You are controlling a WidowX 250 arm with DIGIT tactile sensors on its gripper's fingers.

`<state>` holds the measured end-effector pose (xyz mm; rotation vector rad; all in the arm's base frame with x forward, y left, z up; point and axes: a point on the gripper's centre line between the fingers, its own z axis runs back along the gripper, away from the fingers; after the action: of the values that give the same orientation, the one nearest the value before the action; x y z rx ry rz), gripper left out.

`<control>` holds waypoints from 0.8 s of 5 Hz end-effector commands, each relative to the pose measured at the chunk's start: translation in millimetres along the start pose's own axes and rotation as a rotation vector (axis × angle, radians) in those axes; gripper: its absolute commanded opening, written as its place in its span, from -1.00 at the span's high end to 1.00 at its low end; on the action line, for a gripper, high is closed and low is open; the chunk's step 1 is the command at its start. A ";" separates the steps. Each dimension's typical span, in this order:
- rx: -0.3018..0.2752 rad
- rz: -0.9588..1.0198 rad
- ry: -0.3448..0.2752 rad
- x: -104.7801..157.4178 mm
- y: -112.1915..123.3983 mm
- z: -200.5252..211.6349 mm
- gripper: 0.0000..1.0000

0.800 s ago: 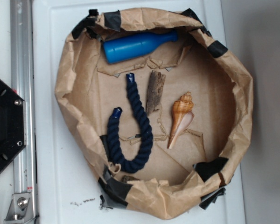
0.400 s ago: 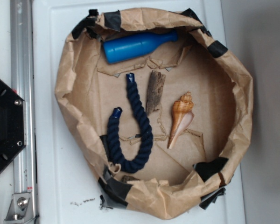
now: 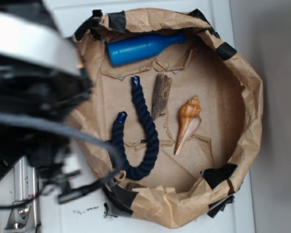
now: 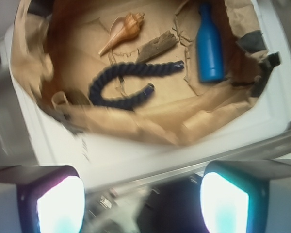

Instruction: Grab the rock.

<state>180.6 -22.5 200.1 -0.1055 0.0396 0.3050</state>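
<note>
White table (image 3: 48, 194) holds a brown paper nest (image 3: 252, 97), and the rock (image 3: 162, 94) lies inside between the blue rope (image 3: 144, 127) and the seashell (image 3: 188, 122), so the gripper (image 4: 141, 194), jaws wide apart, should drop straight over its thin sides.
</note>
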 end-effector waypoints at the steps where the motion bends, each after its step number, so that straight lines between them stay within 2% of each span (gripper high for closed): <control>1: -0.036 0.455 0.116 32.7 -11.1 -29.9 -1.00; 2: -0.030 0.595 0.174 49.1 -15.4 -46.6 -1.00; 4: -0.010 0.595 0.201 65.1 -28.5 -75.3 -1.00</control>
<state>247.6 -41.5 115.4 -0.1139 0.3167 0.8955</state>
